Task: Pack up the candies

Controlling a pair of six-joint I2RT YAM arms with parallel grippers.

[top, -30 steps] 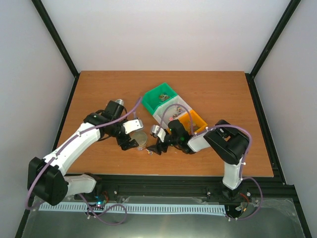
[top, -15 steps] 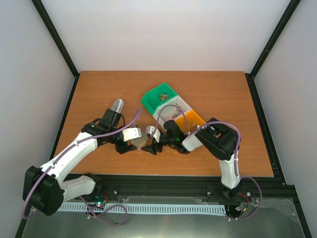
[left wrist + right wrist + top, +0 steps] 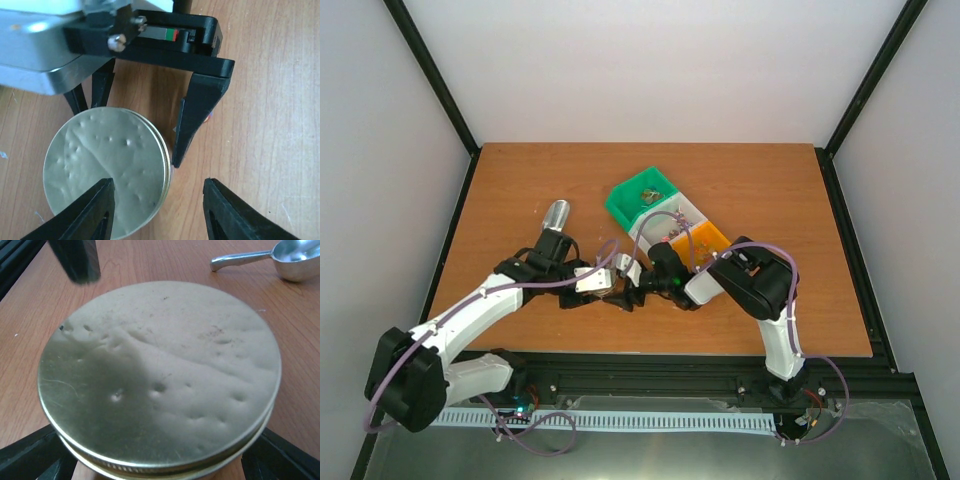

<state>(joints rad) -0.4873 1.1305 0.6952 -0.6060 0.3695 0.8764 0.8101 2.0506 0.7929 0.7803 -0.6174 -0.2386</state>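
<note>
Right tool (image 3: pixel 160 460) and left tool (image 3: pixel 159 182) are crowding the small jar (image 3: pixel 107 167); candies (image 3: pixel 648 196) are sitting in the bins.

The jar is standing upright on the bench (image 3: pixel 520 180) with its gold lid (image 3: pixel 160 375) on, so its contents are not showing. The right tool is straddling it with fingers spread wide, one on each side below the lid; I cannot tell whether they are touching its wall. The left tool is hanging over the lid's edge, fingers partly spread, pinching nothing. Behind, the green bin (image 3: pixel 620 200) is holding a few candies and the white bin (image 3: pixel 692 213) beside it is holding several mixed-colour ones. The orange bin (image 3: pixel 715 238) is partly hidden by the right arm's cable, contents unclear. The metal scoop (image 3: pixel 557 213) is lying on the bench left of the bins, apart from the jar.
</note>
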